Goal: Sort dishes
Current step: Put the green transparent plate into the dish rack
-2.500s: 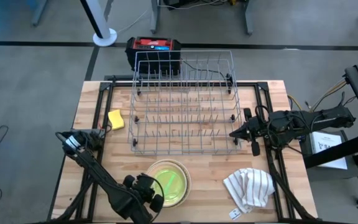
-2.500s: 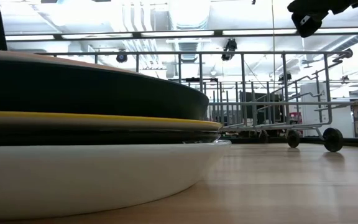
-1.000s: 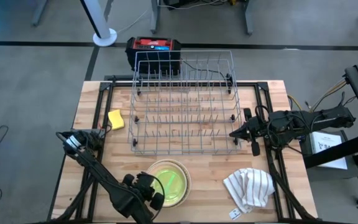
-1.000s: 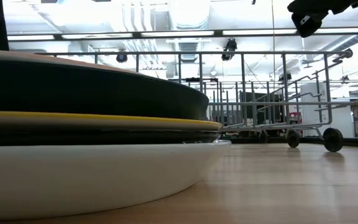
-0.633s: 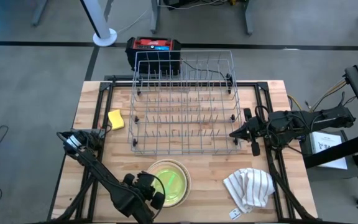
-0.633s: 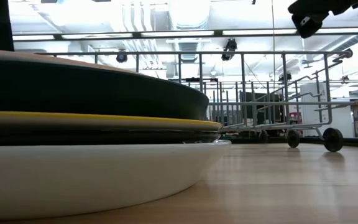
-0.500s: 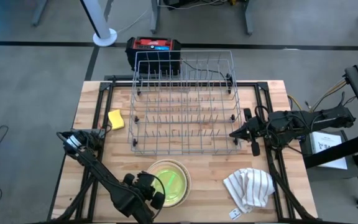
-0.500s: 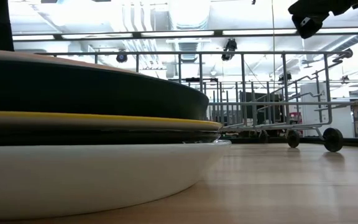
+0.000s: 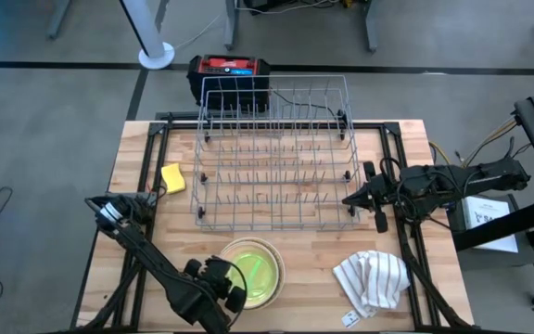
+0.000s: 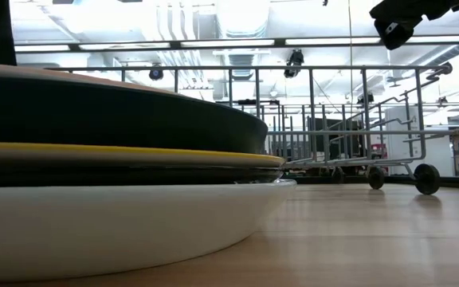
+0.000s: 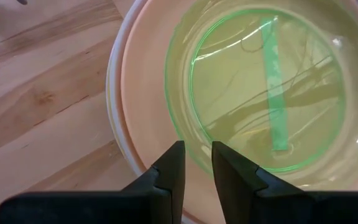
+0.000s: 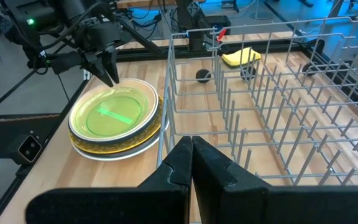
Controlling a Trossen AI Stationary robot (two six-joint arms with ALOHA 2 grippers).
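Note:
The dishes stand as one stack (image 9: 269,255) near the table's front edge, a lime-green translucent plate (image 9: 256,271) on top, resting in a peach dish (image 11: 143,81). The low view shows the white bottom dish (image 10: 134,227) on the table and a black one (image 10: 94,112) higher up. My left gripper (image 9: 234,281) points steeply down at the stack's near left rim, its fingers a narrow gap apart. My right gripper (image 9: 346,199) hovers shut beside the wire rack's (image 9: 276,153) near right corner, holding nothing. My left gripper (image 11: 197,163) has the lime-green plate's rim (image 11: 180,134) between its two fingers, one finger outside the rim and one over the plate's inside. The fingers come from above, slanting down from the near left. The plate lies flat on the stack.
An empty wire dish rack fills the table's middle and far part. A yellow sponge (image 9: 172,177) lies left of it, a striped white cloth (image 9: 371,278) at the near right. A red-and-black box (image 9: 230,74) sits behind the rack. Bare wood lies between stack and cloth.

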